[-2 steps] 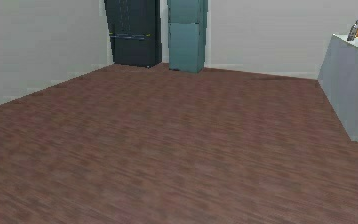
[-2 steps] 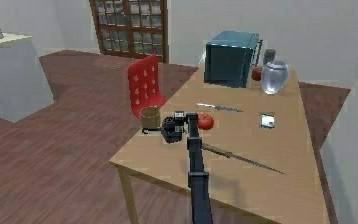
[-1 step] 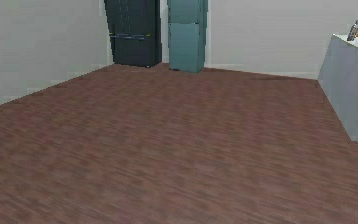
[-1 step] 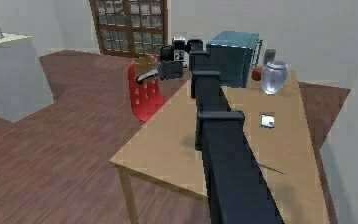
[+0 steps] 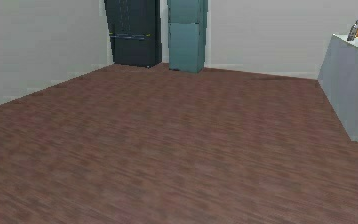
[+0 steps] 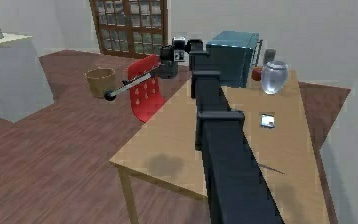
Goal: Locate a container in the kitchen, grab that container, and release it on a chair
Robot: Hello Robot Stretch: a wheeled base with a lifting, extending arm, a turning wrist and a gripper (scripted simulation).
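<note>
End effector (image 6: pixel 117 92): past the table's (image 6: pixel 172 135) far edge, in front of the red chair (image 6: pixel 149 100); whether it holds anything cannot be told. Glass jar (image 6: pixel 275 75): upright on the table, across the arm (image 6: pixel 222 130) from the chair, beside a teal box (image 6: pixel 232 52). Judged: the chair lies nearest the end effector.
</note>
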